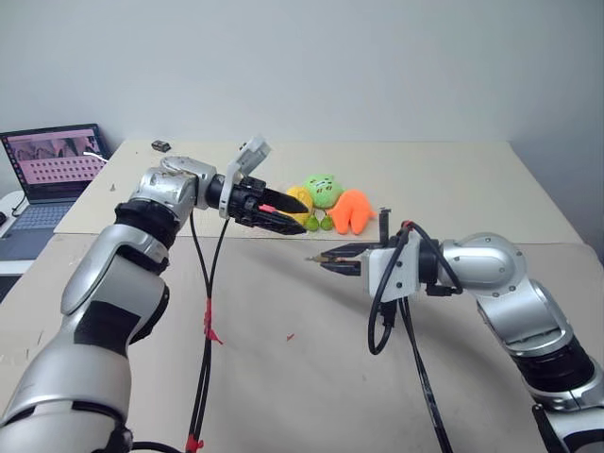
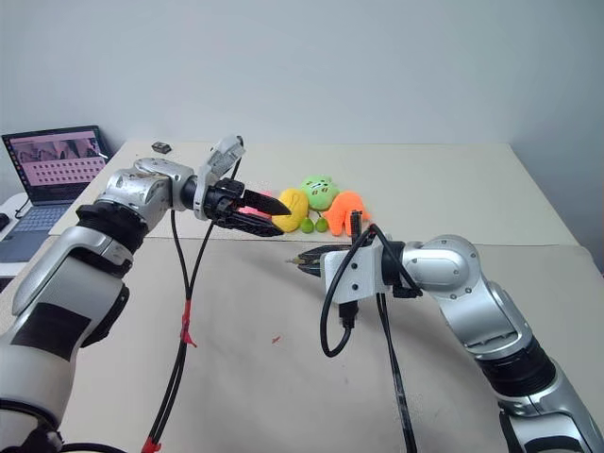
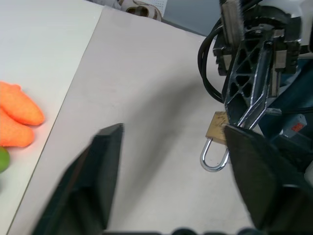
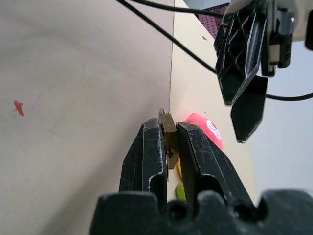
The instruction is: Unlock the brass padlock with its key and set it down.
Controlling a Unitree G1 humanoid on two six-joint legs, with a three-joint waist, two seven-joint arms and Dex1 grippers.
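Note:
The brass padlock [image 3: 217, 128] hangs above the tan table, its silvery shackle [image 3: 214, 156] pointing sideways. My right gripper [image 1: 321, 257] is shut on the padlock's body [image 4: 169, 131], and its fingers [image 4: 146, 152] squeeze it from both sides. My left gripper [image 1: 300, 219] hovers a short way to the left of it and slightly higher, pointing toward it. Its fingers [image 3: 105, 161] stand apart with nothing between them. I cannot make out the key; a small metal part shows between the right fingers below the padlock body.
Yellow [image 1: 300, 200], green [image 1: 324, 189] and orange [image 1: 351, 211] plush toys and small green balls [image 1: 312, 224] lie just behind the grippers. A laptop [image 1: 57, 170] stands at far left, and a small dark object [image 1: 160, 145] lies at the back. Black cables [image 1: 209, 311] hang from both arms.

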